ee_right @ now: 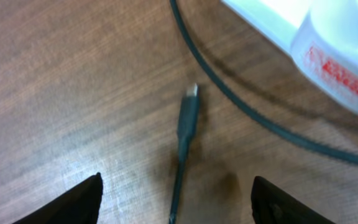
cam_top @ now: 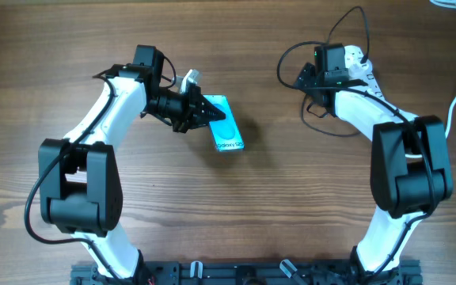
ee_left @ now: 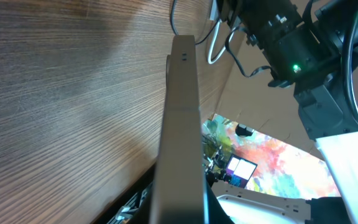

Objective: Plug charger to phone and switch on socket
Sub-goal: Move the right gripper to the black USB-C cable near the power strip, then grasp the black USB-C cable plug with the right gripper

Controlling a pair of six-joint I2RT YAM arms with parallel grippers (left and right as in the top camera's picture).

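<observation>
The left gripper (cam_top: 203, 111) is closed on the upper end of the phone (cam_top: 229, 136), just left of the overhead frame's centre. The right gripper (ee_right: 178, 180) stands wide and empty over the charger (ee_right: 187, 121) tip, with the socket (ee_right: 334, 62) at upper right.

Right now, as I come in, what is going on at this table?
The left gripper is shut on the phone, at one end. The right gripper hovers open above the charger's connector, which lies on the table beside the power strip. The connector is not yet in the phone.
</observation>
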